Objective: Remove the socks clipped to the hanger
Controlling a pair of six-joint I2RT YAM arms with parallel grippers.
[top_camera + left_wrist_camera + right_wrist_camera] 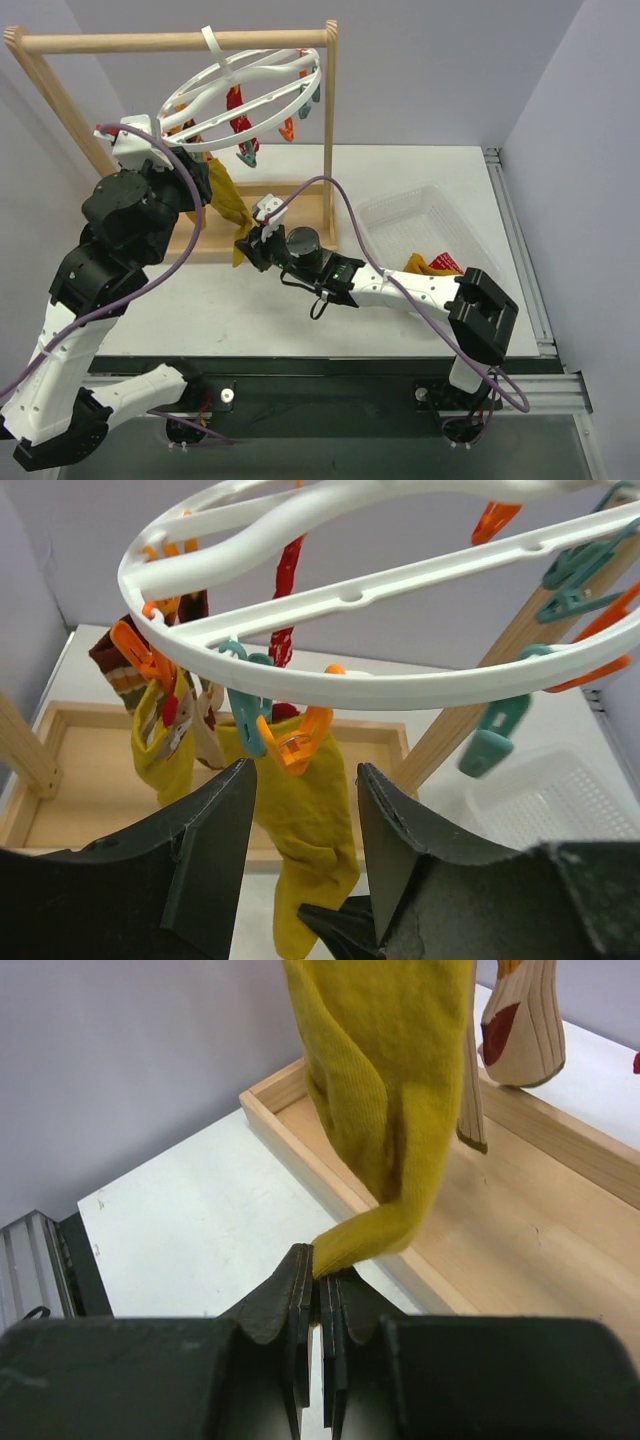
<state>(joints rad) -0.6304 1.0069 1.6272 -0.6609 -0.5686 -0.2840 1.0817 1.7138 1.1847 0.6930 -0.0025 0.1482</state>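
**Hanger** [245, 85]: white ring, hooked over the top bar of the wooden rack [170, 41] and hanging tilted, upper centre of the top view. Several socks are clipped beneath it.

**Mustard yellow sock** [228, 200]: hangs from the ring's left side, down over the rack's base. In the left wrist view it [310, 820] fills the lower centre, pinned under an orange clip [295, 748].

**Right gripper** [320, 1272]: fingers clenched flat together on the toe tip of the mustard yellow sock [390, 1090], bottom centre of the right wrist view. The fabric bends sideways from the hanging length into the pinch. In the top view the right gripper [245, 248] sits left of centre, at the sock's lower end.

**Left gripper** [305, 772]: fingers parted, grasping nothing. The orange clip and the sock's upper part show in the gap between the two tips; contact cannot be confirmed. In the top view it [203, 178] sits just under the ring's left side.

**Other items:** a brown striped sock [120, 670] hangs at the left of the left wrist view. A red sock [285, 590] hangs behind the crossbar. The mesh basket [400, 215], right of centre in the top view, holds orange and red fabric [432, 265].
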